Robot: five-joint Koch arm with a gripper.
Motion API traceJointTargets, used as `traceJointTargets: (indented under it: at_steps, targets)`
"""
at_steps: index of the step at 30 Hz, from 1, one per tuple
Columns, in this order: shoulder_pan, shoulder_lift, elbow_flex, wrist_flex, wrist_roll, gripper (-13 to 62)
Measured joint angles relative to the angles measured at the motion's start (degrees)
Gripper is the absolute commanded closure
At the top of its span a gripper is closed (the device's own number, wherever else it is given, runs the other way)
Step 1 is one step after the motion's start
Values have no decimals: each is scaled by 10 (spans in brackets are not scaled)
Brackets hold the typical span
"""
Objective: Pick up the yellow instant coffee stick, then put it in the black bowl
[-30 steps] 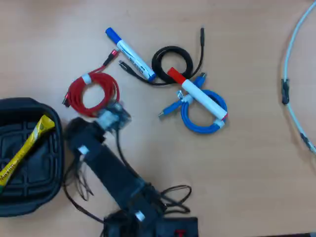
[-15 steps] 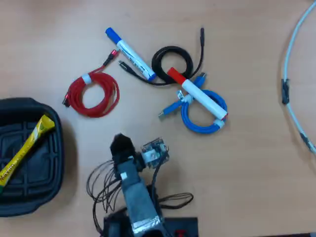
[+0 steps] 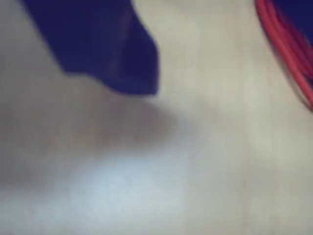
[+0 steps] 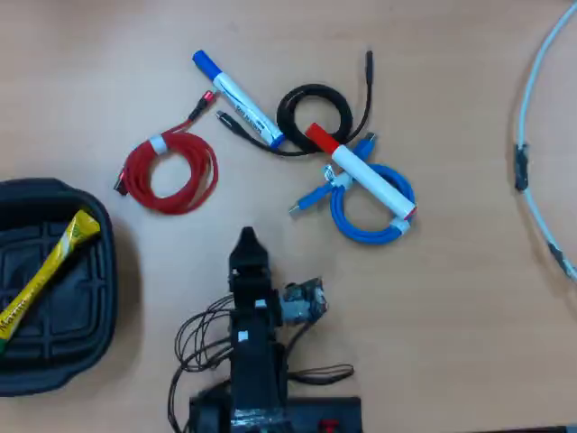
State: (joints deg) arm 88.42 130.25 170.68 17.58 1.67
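Your yellow instant coffee stick (image 4: pixel 43 271) lies diagonally in the black bowl (image 4: pixel 94 347), well left of the gripper (image 4: pixel 245 240) overhead; jaw state cannot be told.

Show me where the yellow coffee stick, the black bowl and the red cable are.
yellow coffee stick (image 4: pixel 45 273), overhead view, middle of the sachet.
black bowl (image 4: pixel 97 320), overhead view, right rim.
red cable (image 4: pixel 171 171), overhead view, on the coil.

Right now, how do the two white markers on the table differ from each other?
The blue-capped marker lies beside the black coiled cable, its tip touching it; the red-capped marker lies across the blue coiled cable. The blue-capped one looks slimmer, the red-capped thicker. Both are white-bodied and slant the same way in the overhead view.
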Motion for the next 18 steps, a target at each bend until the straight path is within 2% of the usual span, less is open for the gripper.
traceJointTargets:
  at_steps: [4, 18]
  targets:
    - [54, 0, 19, -15, 0, 110]
    - [56, 0, 20, -22, -1, 119]
